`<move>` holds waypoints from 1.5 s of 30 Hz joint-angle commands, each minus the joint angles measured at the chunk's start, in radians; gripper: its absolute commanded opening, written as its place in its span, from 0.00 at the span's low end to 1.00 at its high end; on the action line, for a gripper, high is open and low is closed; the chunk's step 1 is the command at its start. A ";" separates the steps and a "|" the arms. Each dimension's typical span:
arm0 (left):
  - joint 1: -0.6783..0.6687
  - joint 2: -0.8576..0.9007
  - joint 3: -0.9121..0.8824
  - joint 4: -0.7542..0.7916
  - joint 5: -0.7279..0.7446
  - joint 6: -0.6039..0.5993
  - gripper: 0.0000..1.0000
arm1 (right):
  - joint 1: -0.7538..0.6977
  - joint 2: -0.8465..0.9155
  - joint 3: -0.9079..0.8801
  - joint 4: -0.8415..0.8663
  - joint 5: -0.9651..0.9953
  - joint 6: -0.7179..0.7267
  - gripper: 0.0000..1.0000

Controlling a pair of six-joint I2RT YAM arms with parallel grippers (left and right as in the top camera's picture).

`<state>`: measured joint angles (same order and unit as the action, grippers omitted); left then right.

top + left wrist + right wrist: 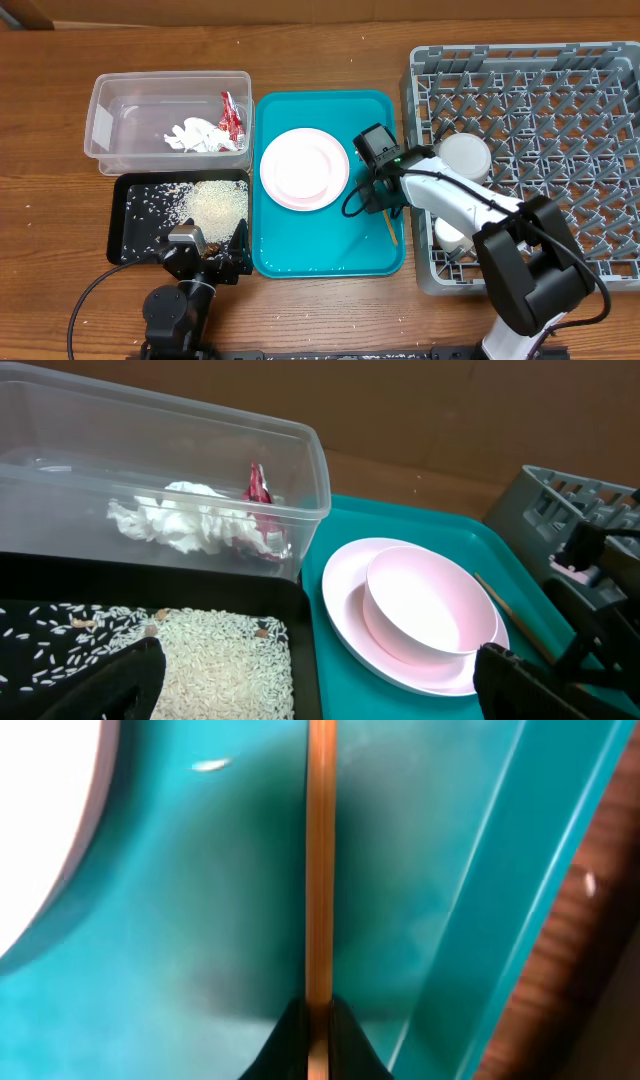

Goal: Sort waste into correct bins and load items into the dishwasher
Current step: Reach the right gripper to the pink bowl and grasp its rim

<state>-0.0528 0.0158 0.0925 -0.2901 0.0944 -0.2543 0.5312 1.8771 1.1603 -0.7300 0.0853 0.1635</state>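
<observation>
Pinching right gripper [318,1020]: dark tips pressed onto a thin, smooth wooden chopstick [320,870] that runs straight out from between them.
Teal tray [180,940]: glossy plastic under that stick, with a raised rim beside it.
Left gripper [322,695]: fingers [120,680] spread wide, holding nothing.
Rice [220,650]: loose beige grains heaped on the black tray [30,585], just ahead of one finger.
Bowl [430,605]: round and pale pink, sitting on the plate [340,600] ahead of the other finger.
Tub [300,470]: clear with rounded corners, beyond the rice; a crumpled napkin [185,520] and a shiny red wrapper [257,488] lie inside.
</observation>
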 commanded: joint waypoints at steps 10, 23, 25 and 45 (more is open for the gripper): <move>-0.006 -0.011 -0.004 0.003 0.006 0.004 1.00 | -0.072 -0.260 0.271 -0.127 0.203 0.010 0.04; -0.006 -0.011 -0.004 0.003 0.006 0.004 1.00 | -0.247 -0.139 0.189 -0.092 0.072 -0.126 0.34; -0.006 -0.011 -0.004 0.003 0.006 0.004 1.00 | -0.226 -0.167 0.210 -0.116 0.004 -0.111 0.43; -0.006 -0.011 -0.004 0.003 0.007 0.004 1.00 | 0.095 0.042 0.175 0.128 -0.078 0.460 0.49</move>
<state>-0.0528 0.0158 0.0925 -0.2901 0.0944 -0.2543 0.6361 1.8565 1.3453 -0.6201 -0.0788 0.5003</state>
